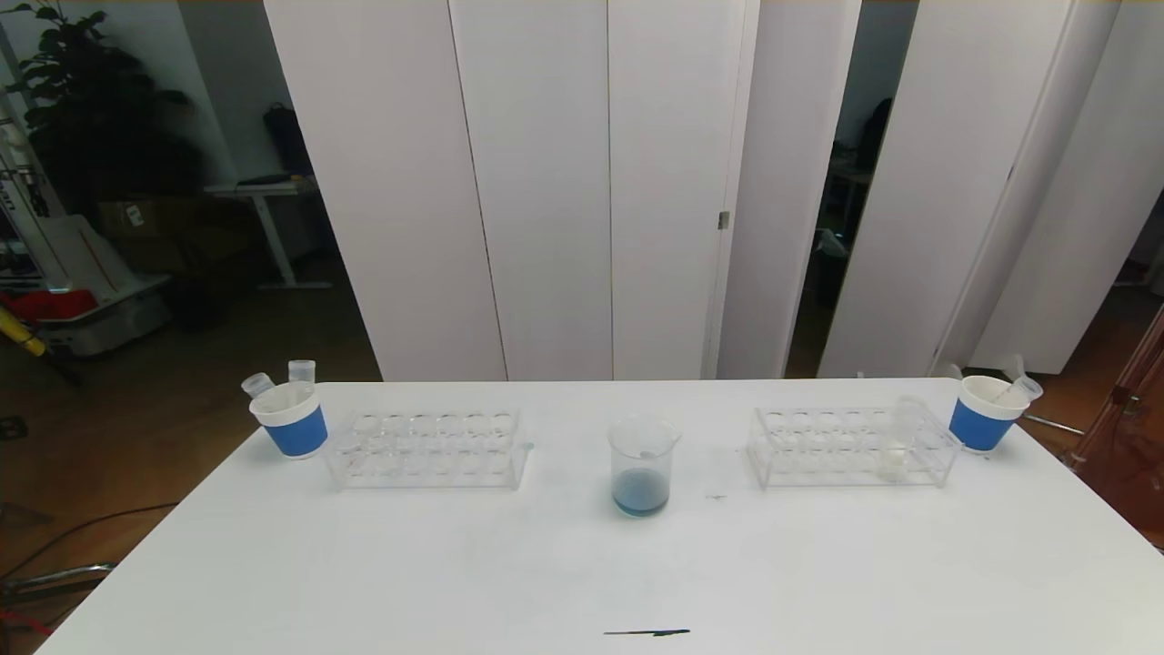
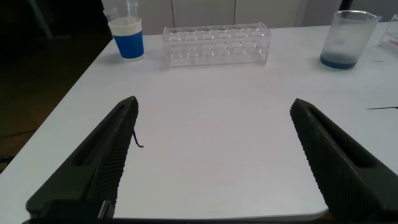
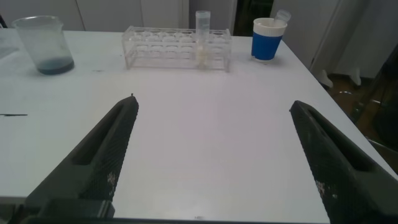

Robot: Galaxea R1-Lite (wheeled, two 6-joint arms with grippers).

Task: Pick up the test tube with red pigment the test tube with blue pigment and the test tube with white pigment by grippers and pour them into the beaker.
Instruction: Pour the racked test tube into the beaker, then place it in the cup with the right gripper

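Note:
The beaker (image 1: pixel 642 464) stands mid-table with a shallow layer of dull blue liquid; it also shows as the beaker (image 2: pixel 348 37) and the beaker (image 3: pixel 43 43). The test tube with white pigment (image 1: pixel 900 441) stands upright in the right rack (image 1: pixel 850 446), and the right wrist view shows this tube (image 3: pixel 203 37) too. No tube with red or blue pigment is in view. My left gripper (image 2: pixel 214 101) and right gripper (image 3: pixel 214 102) both hover open over bare table near its front edge, holding nothing. Neither arm appears in the head view.
An empty clear rack (image 1: pixel 427 446) sits left of the beaker. A blue-and-white cup (image 1: pixel 291 423) at the far left holds two clear tubes, and another cup (image 1: pixel 984 418) at the far right holds one. A thin black mark (image 1: pixel 647 632) lies near the front edge.

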